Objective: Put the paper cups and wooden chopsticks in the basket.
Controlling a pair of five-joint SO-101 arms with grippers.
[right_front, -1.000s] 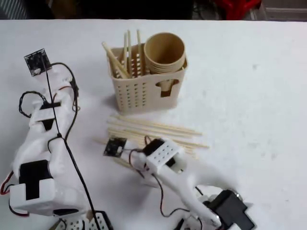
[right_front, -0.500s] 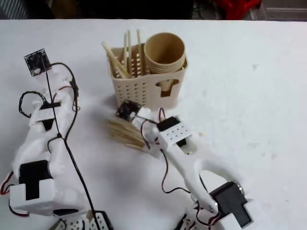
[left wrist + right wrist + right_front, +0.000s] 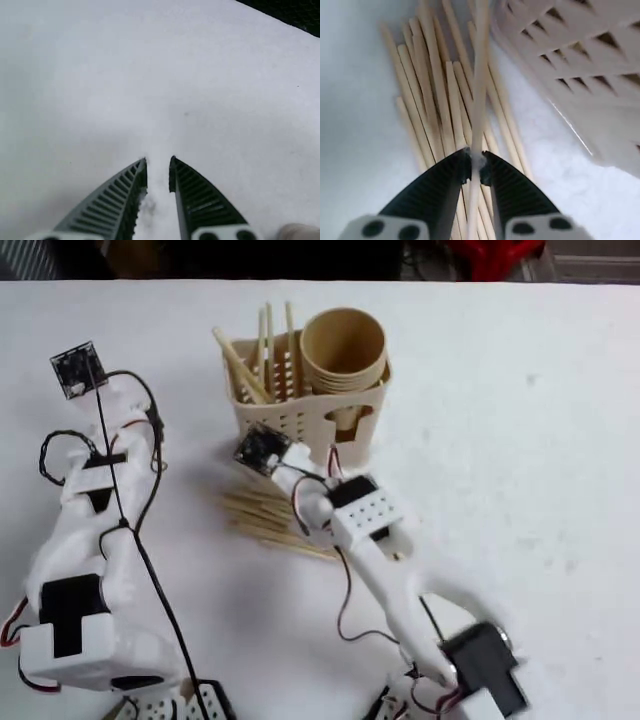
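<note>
The perforated cream basket (image 3: 300, 425) holds a stack of paper cups (image 3: 343, 345) and several upright wooden chopsticks (image 3: 262, 350). A pile of loose chopsticks (image 3: 262, 518) lies on the table just in front of it. My right arm (image 3: 365, 512) hangs over that pile, close to the basket's front wall. In the right wrist view my right gripper (image 3: 476, 159) is shut on one chopstick (image 3: 481, 75), held above the pile (image 3: 427, 105) beside the basket wall (image 3: 580, 60). My left gripper (image 3: 158, 162) stands narrowly open over bare table, holding nothing.
My left arm (image 3: 95, 490) with its cables takes up the table's left side. White tabletop (image 3: 520, 440) lies free to the right of the basket. The table's far edge runs along the top of the high view.
My right arm has swung from the near side of the chopstick pile up toward the basket. The left arm has not moved.
</note>
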